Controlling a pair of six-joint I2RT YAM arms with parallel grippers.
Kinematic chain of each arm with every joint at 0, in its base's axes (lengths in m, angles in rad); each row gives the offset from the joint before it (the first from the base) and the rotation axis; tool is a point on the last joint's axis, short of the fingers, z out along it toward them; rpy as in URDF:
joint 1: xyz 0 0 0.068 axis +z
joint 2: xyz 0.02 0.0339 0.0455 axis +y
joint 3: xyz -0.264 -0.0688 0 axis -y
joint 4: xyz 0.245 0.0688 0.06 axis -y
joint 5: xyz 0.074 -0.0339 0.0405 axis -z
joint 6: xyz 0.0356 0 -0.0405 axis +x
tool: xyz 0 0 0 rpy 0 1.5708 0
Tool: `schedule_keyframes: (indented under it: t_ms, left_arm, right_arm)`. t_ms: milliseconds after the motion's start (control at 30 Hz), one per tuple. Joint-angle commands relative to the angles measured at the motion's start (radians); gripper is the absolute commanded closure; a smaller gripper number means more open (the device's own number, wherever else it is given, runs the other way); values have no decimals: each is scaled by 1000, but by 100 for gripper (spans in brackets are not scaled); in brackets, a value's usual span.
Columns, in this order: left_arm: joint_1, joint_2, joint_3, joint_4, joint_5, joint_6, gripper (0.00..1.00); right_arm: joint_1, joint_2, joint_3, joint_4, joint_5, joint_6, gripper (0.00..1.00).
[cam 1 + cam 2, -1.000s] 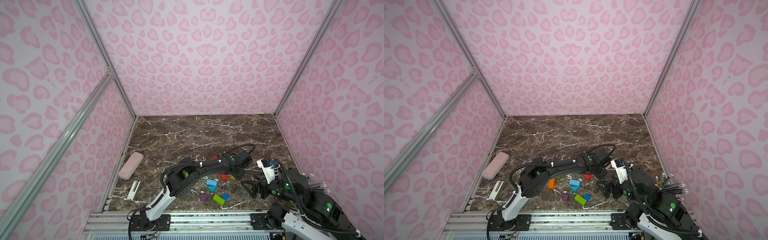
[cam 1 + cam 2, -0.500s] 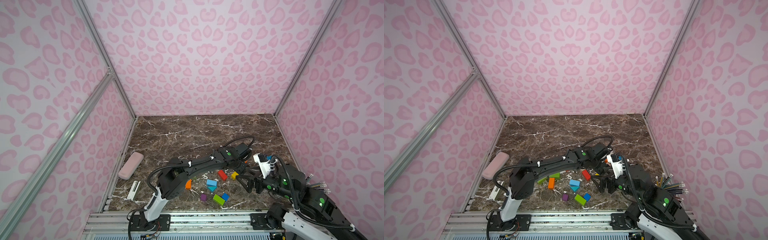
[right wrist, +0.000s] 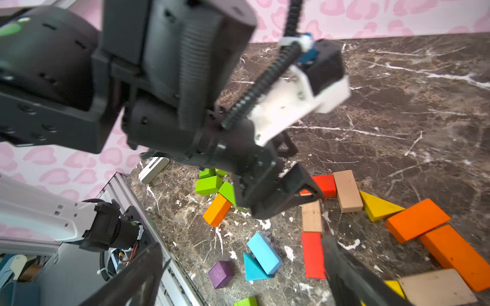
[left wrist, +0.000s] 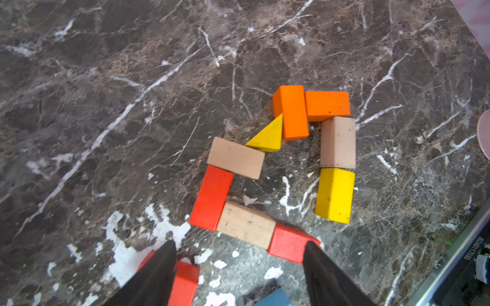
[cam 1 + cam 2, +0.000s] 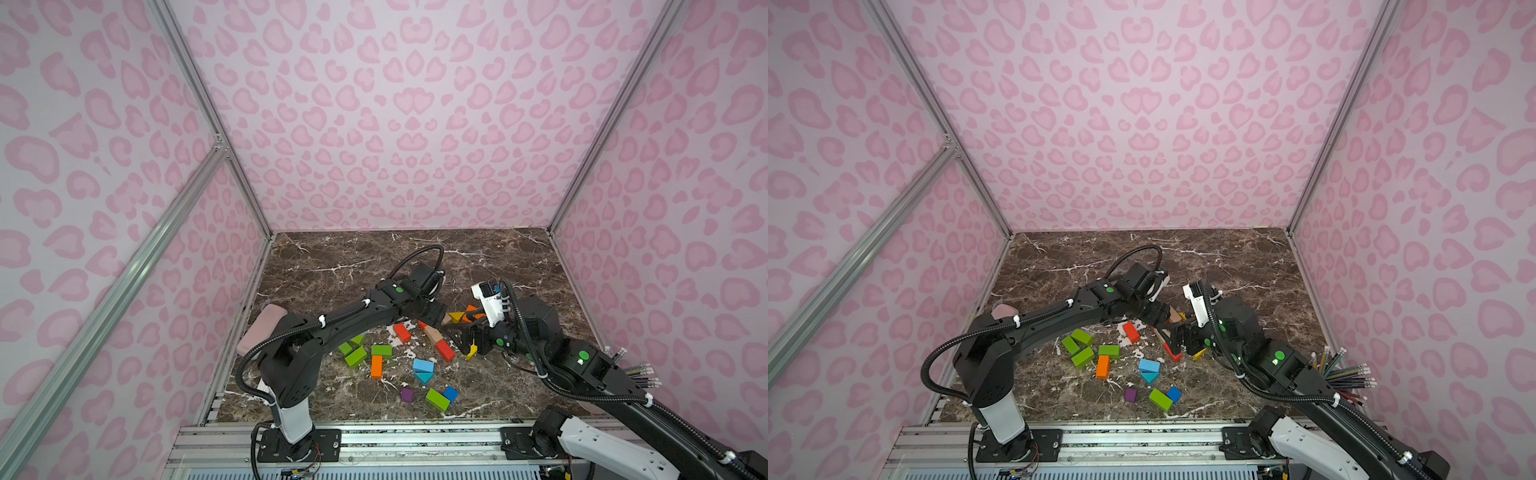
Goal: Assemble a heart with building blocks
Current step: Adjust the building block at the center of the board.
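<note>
Centrally, the building blocks [image 5: 1108, 351] lie on the brown marble surface [image 5: 415, 257] in two groups.

(a) The unfinished outline [image 3: 347, 190] is a bent chain of nine blocks laid flat. Two orange bricks [image 4: 291, 111] meet at its crown. Down one flank run a tan brick [image 4: 338, 143] and a yellow brick [image 4: 335, 194]. Down the other flank run a yellow prism [image 4: 266, 135], a second tan brick [image 4: 236, 157], a red brick [image 4: 212, 197], a third tan brick [image 4: 246, 224] and a second red brick [image 4: 289, 246]. A gap separates the yellow brick from the second red brick, so the outline is open there.

(b) The loose blocks lie beside the outline's red-and-tan flank. They are four green bricks [image 5: 355, 356], an orange brick [image 5: 376, 366], a lone red brick [image 5: 401, 332], a blue brick [image 5: 423, 365] touching a teal prism [image 5: 424, 377], a purple cube [image 5: 407, 395], a fifth green brick [image 5: 437, 400] and a blue cube [image 5: 450, 393].

(c) The left claw [image 4: 239, 246] hangs over the outline's red-and-tan flank. Its jaws are apart with nothing between them. Whether its tips touch a block cannot be told.

(d) The right claw [image 3: 242, 242] stands near the outline's open end, with its jaws spread wide and empty.

(e) A pink case [image 5: 266, 320] and a bundle of pencils [image 5: 642, 372] lie well apart from the outline, on opposite sides of it.
</note>
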Motion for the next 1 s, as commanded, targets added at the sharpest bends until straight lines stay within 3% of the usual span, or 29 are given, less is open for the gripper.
schedule_keyframes:
  t_ms: [0, 300, 533, 967]
  left_arm:
    - [43, -43, -39, 92, 30, -2, 22]
    - [115, -99, -80, 125, 65, 39, 22]
    - [127, -124, -80, 120, 71, 77, 22]
    - [141, -198, -55, 56, 47, 150, 20]
  right_arm:
    - [-64, 24, -4, 90, -52, -25, 3]
    - [-323, 132, -27, 7, -20, -12, 5]
    - [-343, 262, -20, -52, 138, -38, 3]
    - [-327, 537, 37, -75, 282, -127, 0]
